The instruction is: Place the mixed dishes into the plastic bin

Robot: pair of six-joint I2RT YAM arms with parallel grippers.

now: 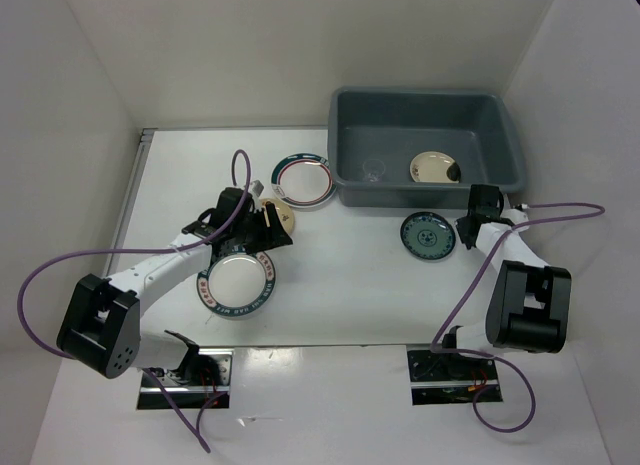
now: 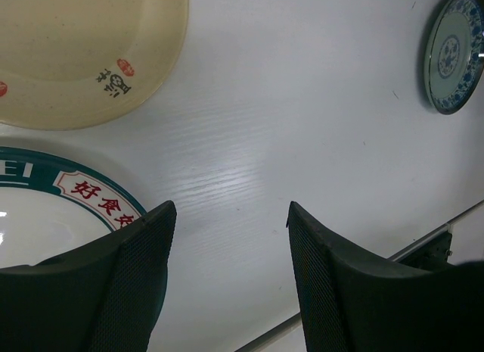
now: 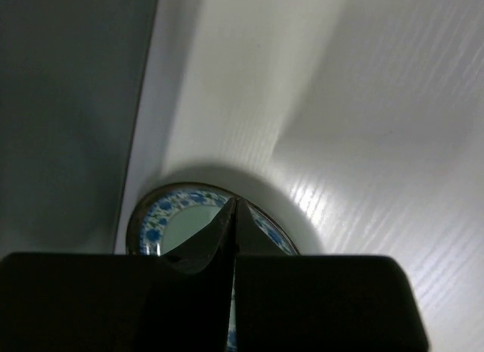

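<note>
Top external, bin [image 1: 345, 190]: far right corner of the tabletop; the binned beige plate [image 1: 434, 167] and cup [image 1: 374, 169] lie inside.
Top external, table dishes: far white plate [image 1: 303, 178] just left of the bin; near white plate [image 1: 238, 283] toward the near edge, left of middle; beige plate [image 1: 287, 219] between them, partly hidden by the left gripper [image 1: 275, 235]; teal plate [image 1: 427, 235] just before the bin's near wall, right gripper [image 1: 462, 230] at its right rim.
Left wrist, left gripper: jaws well apart, empty, over bare tabletop; near white plate just beside one finger.
Right wrist, right gripper: fingers pressed together, nothing seen between them, tips over the teal plate.
</note>
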